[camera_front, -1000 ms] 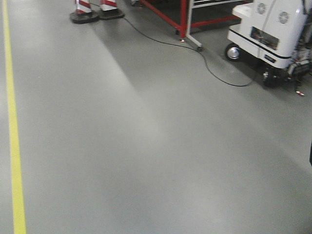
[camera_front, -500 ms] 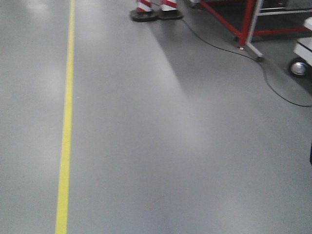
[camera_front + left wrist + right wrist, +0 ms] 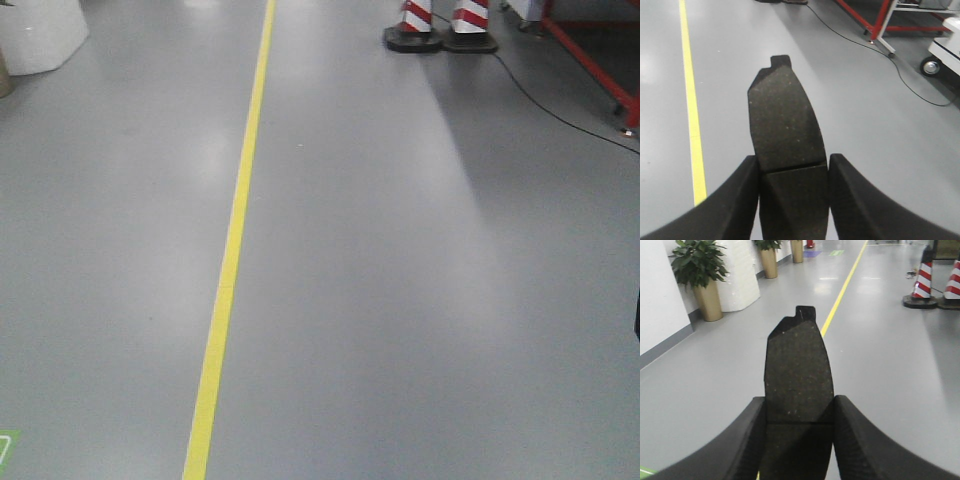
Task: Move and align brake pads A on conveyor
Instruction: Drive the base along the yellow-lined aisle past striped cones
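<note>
My left gripper is shut on a brake pad, a dark-grey speckled oblong pad with a thin groove across its middle, sticking out forward above the grey floor. My right gripper is shut on a second brake pad of the same kind, held out the same way. Both pads sit squeezed between black fingers by their long edges. The conveyor is out of view. Neither gripper shows in the front view.
Grey floor with a yellow line. Two red-white striped cones stand ahead on the right, with a black cable and a red frame. A white wheeled cart is at the right. Potted plants line the left wall.
The front view has swung to the left: the yellow line moved from the left edge to near the middle, and the cones, red frame and white cart slid to the right.
</note>
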